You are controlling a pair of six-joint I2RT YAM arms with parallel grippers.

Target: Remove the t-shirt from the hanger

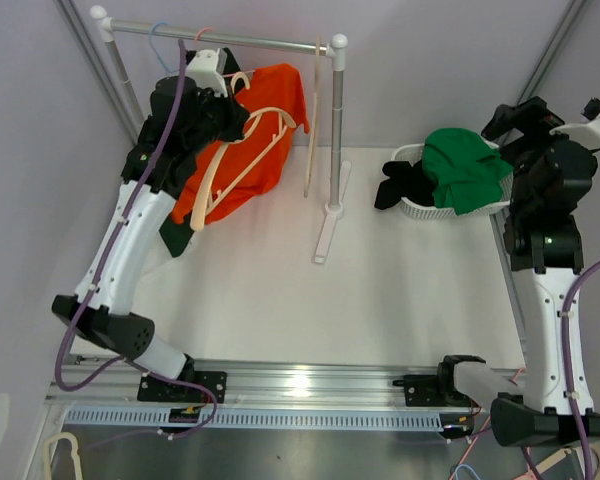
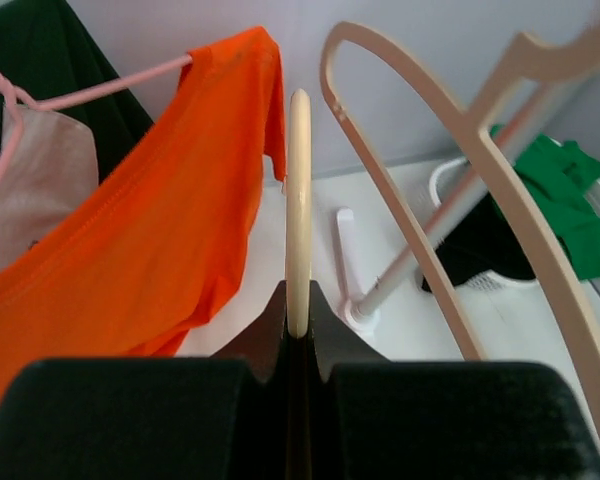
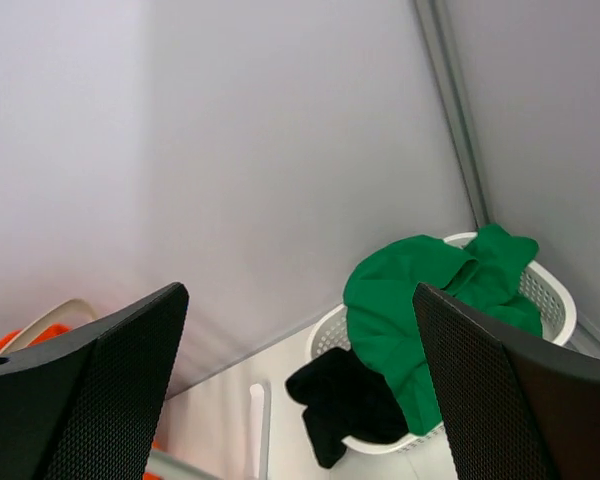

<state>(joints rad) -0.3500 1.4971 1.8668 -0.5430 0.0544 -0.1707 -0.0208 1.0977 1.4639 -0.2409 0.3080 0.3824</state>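
Left gripper [image 2: 298, 335] visible in top view; wrist view shows jaws clamped on edge-on cream hanger [image 2: 298, 200]. Orange t-shirt [image 1: 275, 100] on pink hanger [image 2: 100, 85], far left under rack rail [image 1: 220, 38], lower part behind arm. Second beige hanger [image 2: 420, 230] just right. Shirt's long axis slants from rail toward near left. Right gripper [image 3: 298, 295] fingers apart, near basket [image 1: 420, 210] at far right of bench [image 1: 310, 300].

Left robot arm [image 1: 125, 245] and right robot arm [image 1: 545, 320] share one build: smooth white tubular shells between bulky matte-black joint housings. A thin purple cable [image 1: 183, 65] trails along each. A small green light [image 1: 548, 240] glows on the left arm. The right gripper [image 3: 300, 300] has wide black fingers [image 3: 500, 400] with a fine mesh texture.
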